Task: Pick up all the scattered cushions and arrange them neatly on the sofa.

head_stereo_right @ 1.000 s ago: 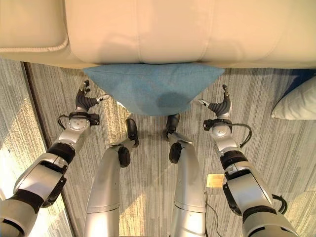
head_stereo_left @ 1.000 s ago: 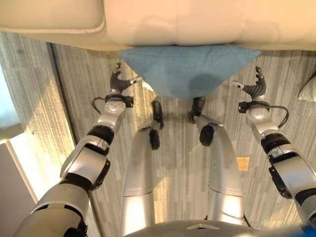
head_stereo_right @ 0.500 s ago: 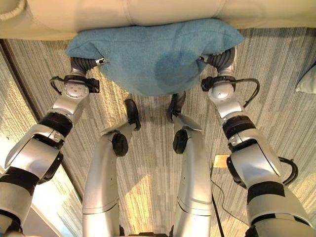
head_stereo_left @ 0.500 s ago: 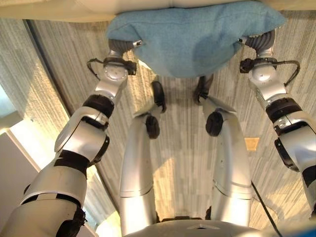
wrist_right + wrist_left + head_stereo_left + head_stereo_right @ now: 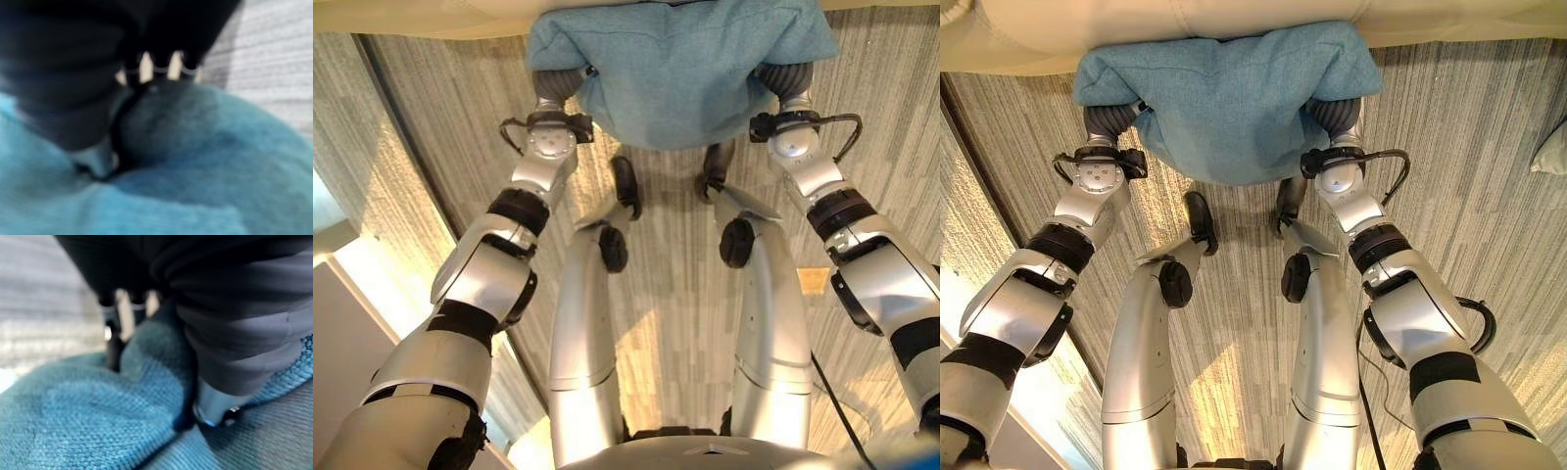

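1. Item in hand: one teal cushion [image 5: 1229,93], fabric-covered, lies against the lower front edge of the cream sofa [image 5: 1263,18], over the floor rather than on the seat.
2. Left hand [image 5: 558,83]: at the cushion's left end. Its wrist view shows fingers [image 5: 111,328] dug down into the fabric and the thumb pressed in beside them, so the hand grips that end.
3. Right hand [image 5: 1335,116]: at the cushion's right end. Its wrist view shows the fingers [image 5: 159,66] curled over a bulge of cushion, with fabric bunched beneath; judged closed on it.
4. Progress: judged early. This cushion is grasped at both ends but not yet placed on the sofa. The seat area visible carries no cushion.
5. Outstanding: a pale cushion [image 5: 1552,152] shows at the right edge of the head view, lying on the floor well apart from the hands; judged a further item to collect. Whether others remain cannot be told.
6. Surface: carpet [image 5: 1469,176] with fine grey-beige stripes, flat, nothing else loose on it near the hands.
7. Room: warm light falls across the carpet at the robot's left; a pale panel [image 5: 337,352] stands at that edge, its nature unclear.
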Tool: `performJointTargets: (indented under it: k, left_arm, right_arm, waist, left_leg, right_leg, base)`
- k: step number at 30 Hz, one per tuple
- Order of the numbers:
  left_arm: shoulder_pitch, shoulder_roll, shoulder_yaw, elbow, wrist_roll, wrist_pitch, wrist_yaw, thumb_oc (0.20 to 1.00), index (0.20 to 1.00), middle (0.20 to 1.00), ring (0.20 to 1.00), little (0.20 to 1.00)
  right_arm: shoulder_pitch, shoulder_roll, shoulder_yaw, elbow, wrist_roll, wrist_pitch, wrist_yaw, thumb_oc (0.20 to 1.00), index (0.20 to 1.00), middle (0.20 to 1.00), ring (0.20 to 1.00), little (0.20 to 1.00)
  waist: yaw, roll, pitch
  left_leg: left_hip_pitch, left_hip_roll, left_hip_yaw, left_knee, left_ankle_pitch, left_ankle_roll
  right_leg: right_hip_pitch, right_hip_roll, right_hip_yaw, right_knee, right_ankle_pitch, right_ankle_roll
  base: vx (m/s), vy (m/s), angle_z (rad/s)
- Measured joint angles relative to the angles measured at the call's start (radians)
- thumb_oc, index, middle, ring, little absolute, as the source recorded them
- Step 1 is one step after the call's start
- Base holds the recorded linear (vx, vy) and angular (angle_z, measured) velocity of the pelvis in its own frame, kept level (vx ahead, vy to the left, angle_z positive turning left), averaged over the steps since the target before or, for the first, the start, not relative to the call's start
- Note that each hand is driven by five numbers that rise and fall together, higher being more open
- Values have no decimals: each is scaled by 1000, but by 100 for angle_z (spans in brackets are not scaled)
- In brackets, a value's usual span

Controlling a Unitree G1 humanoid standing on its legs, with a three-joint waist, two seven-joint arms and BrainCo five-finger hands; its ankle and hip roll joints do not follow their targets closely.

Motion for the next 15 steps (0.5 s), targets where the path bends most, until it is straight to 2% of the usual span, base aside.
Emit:
performJointTargets:
  k: [5, 6, 8, 9, 14, 15]
  left_arm:
    - [103, -22, 63, -102, -11, 5, -4, 200, 200, 200, 200, 200]
    - [197, -45, 67, -137, -11, -3, -7, 200, 200, 200, 200, 200]
    - [261, -59, 70, -149, -11, -17, -11, 200, 200, 200, 200, 200]
    - [306, -74, 100, -199, -12, -20, -25, 200, 200, 200, 200, 200]
    - [404, -112, 106, -265, -19, -32, -47, 200, 200, 200, 200, 200]
    - [463, -132, 109, -307, -18, -48, -57, 200, 200, 200, 200, 200]
  right_arm:
    - [78, -18, -14, -69, -1, 9, 51, 200, 200, 200, 200, 200]
    - [168, 2, -29, -108, -1, 5, 56, 200, 200, 200, 200, 200]
    - [234, 9, -46, -135, -2, -8, 62, 200, 200, 200, 200, 200]
    - [277, 4, -77, -206, -11, -4, 72, 200, 200, 200, 200, 200]
    - [394, -12, -142, -326, -61, -2, 83, 200, 200, 200, 200, 200]
    - [471, -13, -158, -379, -85, -11, 94, 200, 200, 200, 200, 200]
  waist:
    - [-2, -2, 22]
    - [-3, -3, -61]
    - [-3, -6, -131]
    - [-4, -5, -131]
    - [-17, -10, -126]
    - [-17, -10, -124]
  left_leg:
    - [154, -12, 5, -127, 48, -12]
    - [167, -16, -7, -159, 48, -16]
    - [171, -16, -14, -171, 48, -18]
    - [203, -17, -17, -186, 51, -22]
    - [346, -23, -24, -255, 66, -34]
    - [427, -34, -24, -310, 83, -36]
  right_leg:
    - [149, 4, -14, -107, 36, -6]
    - [162, 11, -14, -133, 23, 17]
    - [168, 17, -16, -142, 21, 25]
    - [203, 18, -23, -158, 22, 29]
    - [351, 19, -37, -222, 26, 33]
    - [429, 21, -40, -268, 40, 34]
  base:
    - [-35, -8, 4]
    - [-44, -27, 1]
    - [-43, -36, 0]
    - [-35, -29, 1]
    - [-34, -16, 3]
    - [0, 0, 0]
